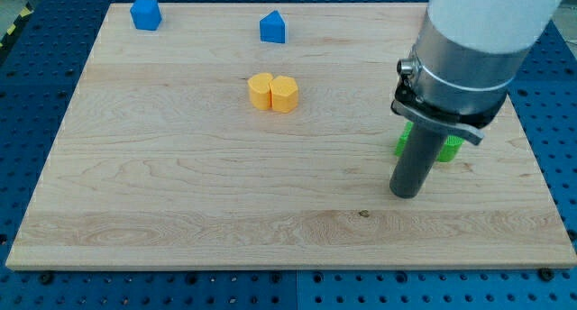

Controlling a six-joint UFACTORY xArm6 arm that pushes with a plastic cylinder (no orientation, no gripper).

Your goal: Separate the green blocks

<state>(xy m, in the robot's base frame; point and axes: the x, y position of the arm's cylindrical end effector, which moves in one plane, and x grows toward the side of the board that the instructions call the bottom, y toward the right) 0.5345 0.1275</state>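
Two green blocks sit at the view's right, mostly hidden behind the arm. One green block (pixel 403 141) shows left of the rod, the other green block (pixel 451 148) shows right of it. Their shapes cannot be made out. My tip (pixel 406 194) rests on the board just below the left green block. I cannot tell if the blocks touch each other.
Two yellow blocks (pixel 272 92) stand touching near the board's middle. A blue cube (pixel 145 13) sits at the top left and a blue house-shaped block (pixel 272 27) at the top centre. The wooden board (pixel 180 184) lies on a blue perforated table.
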